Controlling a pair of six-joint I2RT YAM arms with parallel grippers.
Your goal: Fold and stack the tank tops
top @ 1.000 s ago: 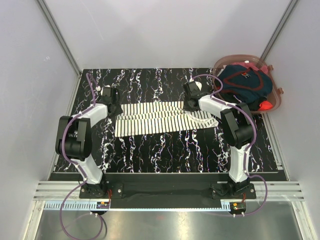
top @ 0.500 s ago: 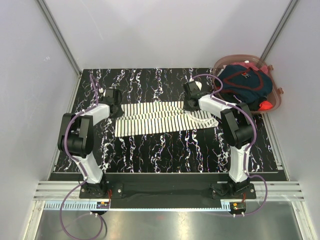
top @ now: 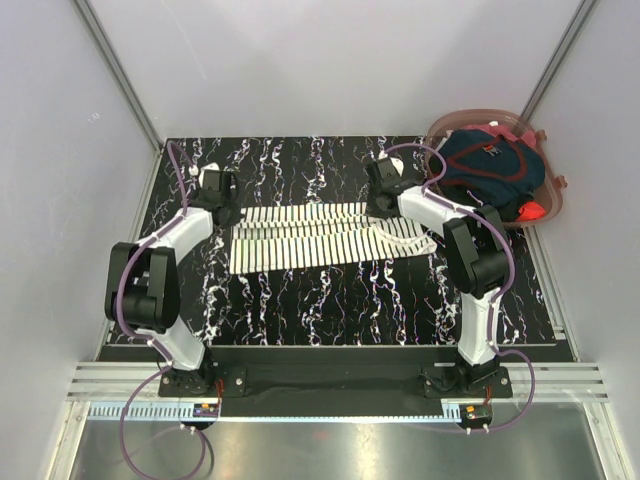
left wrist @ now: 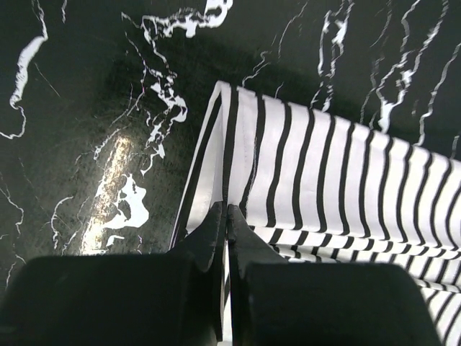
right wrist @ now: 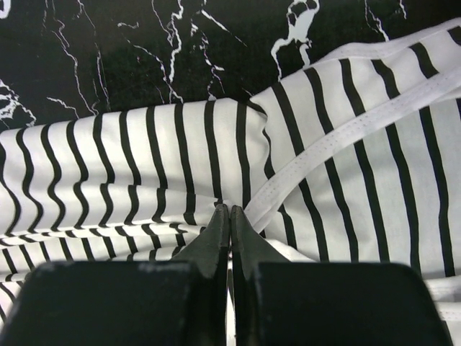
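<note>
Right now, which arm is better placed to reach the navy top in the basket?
Right: the basket holding the navy tank top sits beside the right gripper; the left gripper pinches the striped tank top at its opposite end.

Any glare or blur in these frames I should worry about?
Left wrist: a glare patch on the table beside the striped tank top; stripes sharp, left gripper dark and soft-focus. Right wrist: no glare, stripes crisp. Top external: even light, no blur.

Left pincer (left wrist: pixel 227 216) tips pressed together on edge of striped tank top (left wrist: pixel 324 173), cloth lying on black marbled table (left wrist: pixel 86 108)
</note>
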